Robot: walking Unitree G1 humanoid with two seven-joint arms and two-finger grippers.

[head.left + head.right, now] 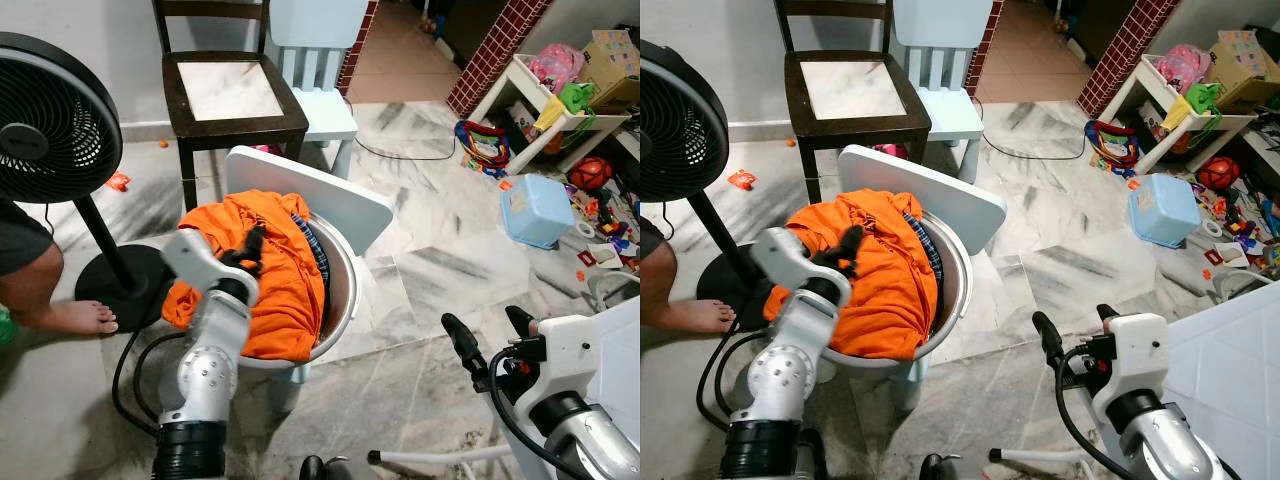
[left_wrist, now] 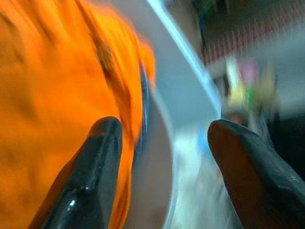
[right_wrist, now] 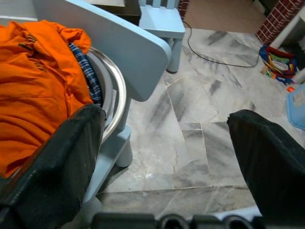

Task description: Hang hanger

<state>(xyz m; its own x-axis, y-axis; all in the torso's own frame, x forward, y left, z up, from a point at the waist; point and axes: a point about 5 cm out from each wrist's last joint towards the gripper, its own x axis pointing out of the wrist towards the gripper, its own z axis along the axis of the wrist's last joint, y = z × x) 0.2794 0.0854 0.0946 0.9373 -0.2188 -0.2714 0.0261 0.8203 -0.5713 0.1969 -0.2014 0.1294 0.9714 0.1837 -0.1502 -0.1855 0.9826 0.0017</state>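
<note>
An orange garment [image 1: 270,285] is heaped in a round white basin [image 1: 346,290] that sits on a small light-blue chair [image 1: 320,197]. A checked blue cloth [image 3: 85,64] lies under it at the basin's rim. My left gripper [image 1: 252,245] is over the top of the orange garment, fingers open; in the blurred left wrist view its fingertips [image 2: 102,138] are right by the orange cloth. My right gripper [image 1: 483,320] hangs open above the marble floor to the right of the basin, with nothing in it. A thin white bar [image 1: 440,456] lies low at the bottom edge.
A black standing fan [image 1: 50,120] and a person's bare foot [image 1: 72,318] are at the left. A dark wooden chair [image 1: 225,95] and another light-blue chair [image 1: 322,60] stand behind. A blue box [image 1: 536,210] and toys crowd the right. Cables cross the floor.
</note>
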